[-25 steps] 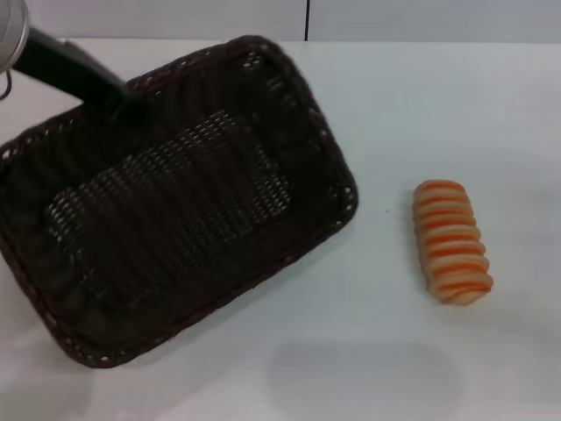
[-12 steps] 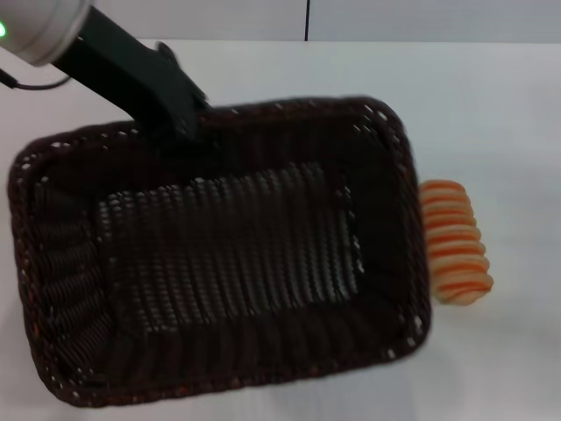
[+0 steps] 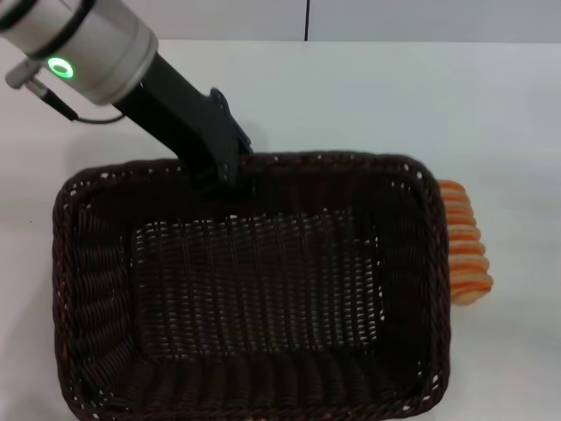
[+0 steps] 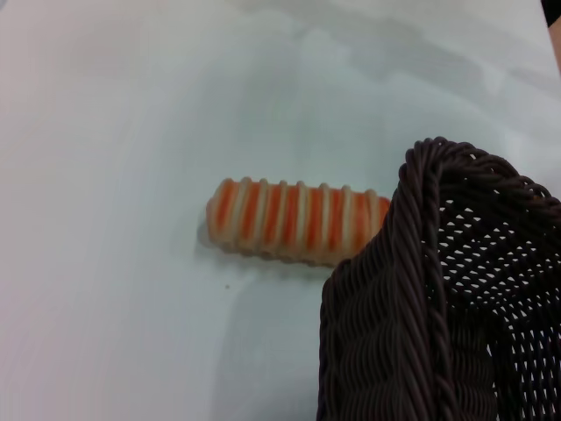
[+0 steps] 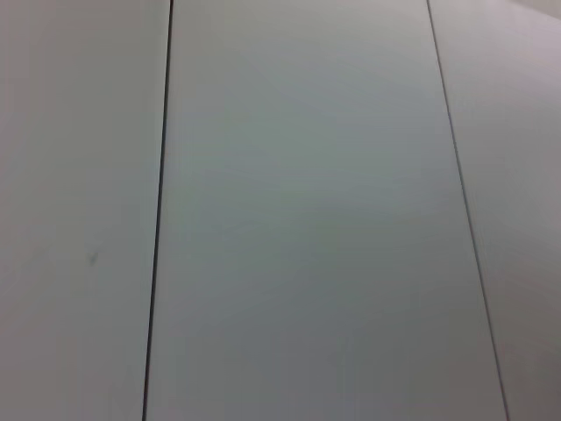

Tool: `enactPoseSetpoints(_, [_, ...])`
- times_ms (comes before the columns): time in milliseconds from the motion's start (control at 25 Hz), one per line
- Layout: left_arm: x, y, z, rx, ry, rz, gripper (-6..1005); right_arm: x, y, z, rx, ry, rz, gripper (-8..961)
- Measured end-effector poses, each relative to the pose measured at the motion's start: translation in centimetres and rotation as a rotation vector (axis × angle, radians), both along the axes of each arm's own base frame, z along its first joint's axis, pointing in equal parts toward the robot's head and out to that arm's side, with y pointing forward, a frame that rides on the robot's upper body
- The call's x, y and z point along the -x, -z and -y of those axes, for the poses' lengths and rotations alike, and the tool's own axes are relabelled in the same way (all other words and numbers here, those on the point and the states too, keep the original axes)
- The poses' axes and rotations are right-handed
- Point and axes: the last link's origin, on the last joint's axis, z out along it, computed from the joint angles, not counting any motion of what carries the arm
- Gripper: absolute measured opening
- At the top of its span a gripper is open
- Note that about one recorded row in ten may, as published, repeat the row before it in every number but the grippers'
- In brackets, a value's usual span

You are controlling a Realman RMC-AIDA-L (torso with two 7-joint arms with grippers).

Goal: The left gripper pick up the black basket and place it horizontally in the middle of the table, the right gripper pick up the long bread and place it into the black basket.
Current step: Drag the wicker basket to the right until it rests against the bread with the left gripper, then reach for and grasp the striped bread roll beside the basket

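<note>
The black basket [image 3: 351, 160] lies lengthwise across the lower middle of the head view, open side up. My left gripper [image 3: 223, 178] comes in from the upper left and is shut on the basket's far braided rim. The long bread [image 3: 466, 256], striped orange and cream, lies on the white table [image 3: 394, 96] just right of the basket, its left side hidden by the basket's rim. The left wrist view shows the bread [image 4: 294, 219] with one end behind a basket corner [image 4: 412, 289]. My right gripper is out of view.
The table runs bare behind and to the right of the basket. A wall panel with a dark seam [image 3: 307, 19] stands at the far edge. The right wrist view shows only pale panels [image 5: 307, 219] with thin seams.
My left gripper has carried the basket right and toward the near edge, turning it from a slant to lie level across the view. The basket now covers part of the bread, which has not moved.
</note>
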Motion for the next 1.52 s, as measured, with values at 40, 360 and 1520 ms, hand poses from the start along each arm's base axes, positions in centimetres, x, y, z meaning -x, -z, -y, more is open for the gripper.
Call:
enactPoseSetpoints(40, [0.3, 0.5, 0.0, -0.001, 0.009, -0.008, 238, 0.0, 0.0, 0.0, 0.0, 0.001, 0.0, 652])
enactPoseSetpoints(360, [1.2, 1.7, -0.3, 0.001, 0.03, 0.001, 260, 0.0, 0.0, 0.1, -0.002, -0.001, -0.001, 652])
enactPoseSetpoints(1520, [1.7, -9.1, -1.7, -0.565, 0.097, 0.77, 527, 0.8, 0.8, 1.6, 0.019, -0.018, -0.016, 652])
